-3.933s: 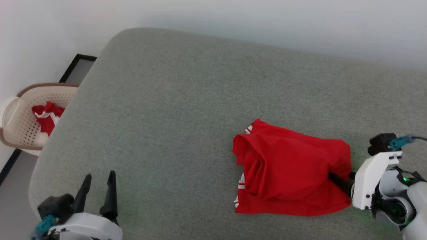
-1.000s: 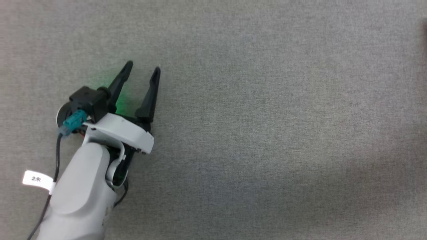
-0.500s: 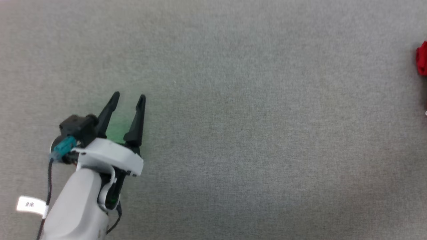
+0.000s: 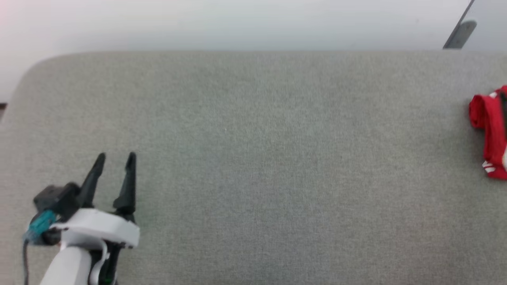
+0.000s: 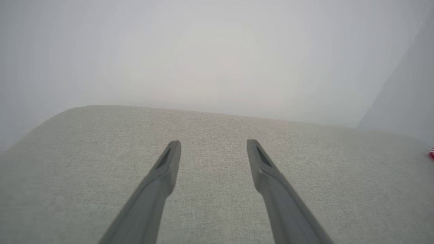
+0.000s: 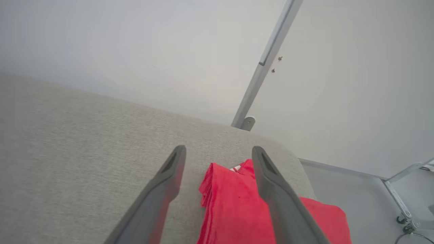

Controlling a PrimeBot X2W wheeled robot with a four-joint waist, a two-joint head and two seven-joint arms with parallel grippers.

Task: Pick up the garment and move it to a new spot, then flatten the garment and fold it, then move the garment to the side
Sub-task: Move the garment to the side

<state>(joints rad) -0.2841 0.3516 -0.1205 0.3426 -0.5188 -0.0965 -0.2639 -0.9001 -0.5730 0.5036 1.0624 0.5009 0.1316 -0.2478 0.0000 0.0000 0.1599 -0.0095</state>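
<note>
The bed (image 4: 253, 138) is matt grey woven cloth, slightly rough. The garment (image 6: 234, 210) is soft red cloth. The left tool (image 4: 116, 155) has matt dark plastic fingers (image 4: 126, 186).

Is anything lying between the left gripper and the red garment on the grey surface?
No. In the head view, bare grey upholstery runs from the open left gripper to the garment at the right edge.

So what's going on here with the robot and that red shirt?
Nothing is being held right now. The shirt lies on the cushion near its right end and looks folded. The right gripper hangs open over it. The left gripper, also open, hovers above bare cushion far to the left.
</note>
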